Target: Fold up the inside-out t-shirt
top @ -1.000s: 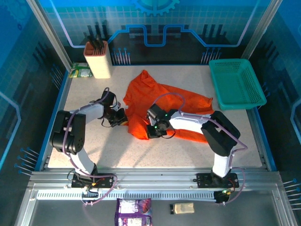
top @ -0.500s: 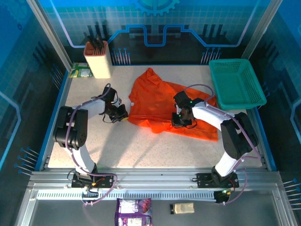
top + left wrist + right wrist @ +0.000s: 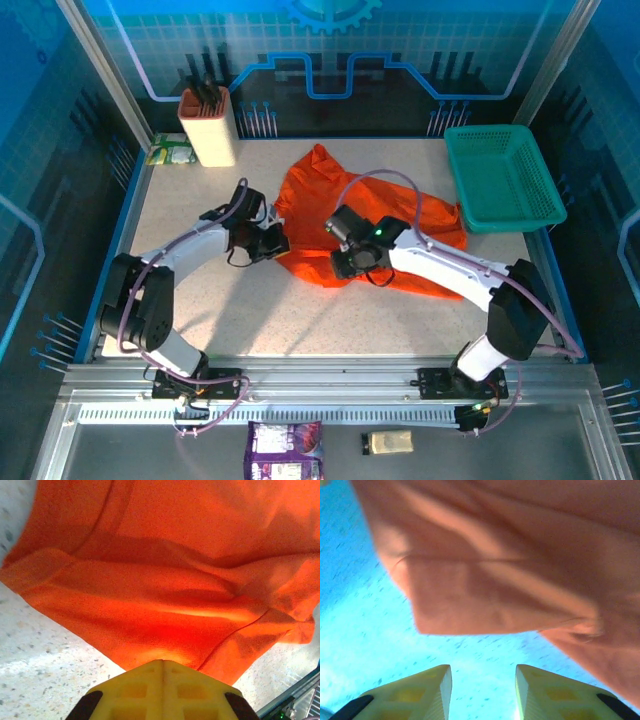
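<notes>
Across the table [image 3: 200, 300], right fingers freshly parted, left ones clamped.
From above, the inside-out t-shirt [image 3: 318, 190] lies rumpled mid-table, my left gripper [image 3: 272, 243] at its left edge and my right gripper [image 3: 347, 265] at its near hem. At my left wrist, my closed fingers [image 3: 162, 672] pinch a corner of the cloth [image 3: 165, 590]. At my right wrist, my fingers [image 3: 427, 690] have just spread and show bare table between them; the shirt [image 3: 520, 570] lies released ahead, so I judge that folding has barely begun.
</notes>
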